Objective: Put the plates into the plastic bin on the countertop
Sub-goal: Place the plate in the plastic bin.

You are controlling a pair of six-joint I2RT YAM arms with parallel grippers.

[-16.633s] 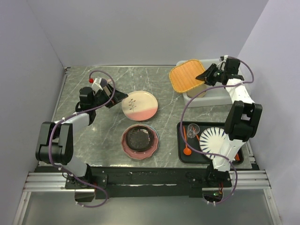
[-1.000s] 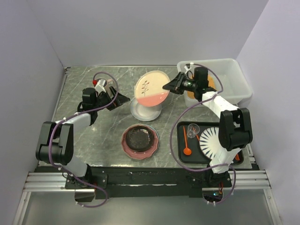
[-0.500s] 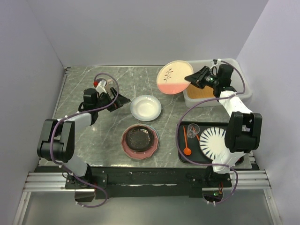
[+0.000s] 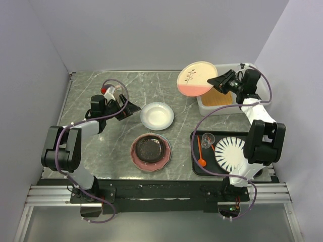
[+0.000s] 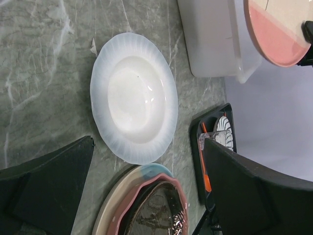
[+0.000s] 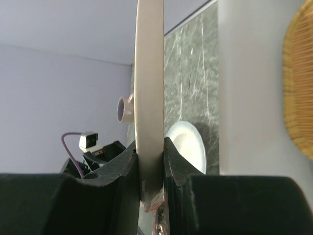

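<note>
Right end effector (image 4: 218, 82) clamps floral plate (image 4: 197, 78) by its rim, on edge, at bin's (image 4: 209, 108) left wall; bin interior lies rightward. Left end effector (image 4: 132, 108) gapes wide, holding nothing.

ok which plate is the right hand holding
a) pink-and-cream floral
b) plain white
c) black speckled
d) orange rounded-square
A: the right hand is shut on the rim of the pink-and-cream floral plate, which is raised in the air.
</note>
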